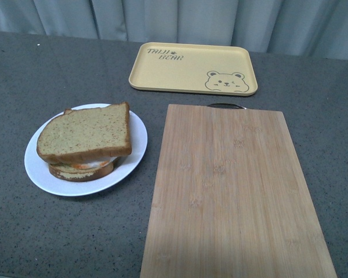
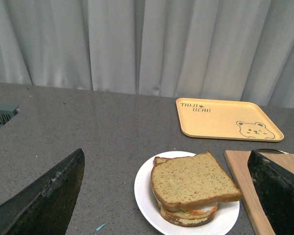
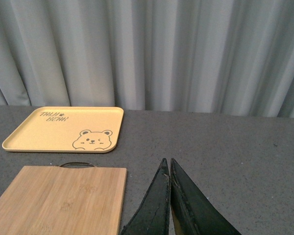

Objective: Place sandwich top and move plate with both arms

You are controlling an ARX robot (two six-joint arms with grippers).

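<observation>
The left gripper (image 2: pixel 166 152) is standing wide open, its two black fingers (image 2: pixel 44 200) showing at opposite edges of the left wrist view and gripping nothing. It is hanging above the table (image 1: pixel 46 63), clear of the surface, and pointing level toward the curtain, with the plate (image 2: pixel 146 196) lying lower down ahead of it in the gap between the fingers but apart from both.

The right gripper (image 3: pixel 168 164) is closed, its fingers (image 3: pixel 186 205) pressing together at the tips with nothing between them. It is hovering over bare table to the right of the board (image 3: pixel 59 200), pointing toward the curtain (image 3: pixel 147 54).

The sandwich top (image 1: pixel 87 134) is lying flat on the stack on the plate (image 1: pixel 37 168) (turned a little askew, so one corner of the lower slice (image 1: pixel 84 172) is peeking out behind it). A band of white and orange filling (image 1: pixel 93 162) is showing between the two slices. The plate is sitting on the table just left of the board (image 1: pixel 232 191), with a narrow strip of table between them. The tray (image 1: pixel 180 72) is lying beyond the board, near its far edge.
</observation>
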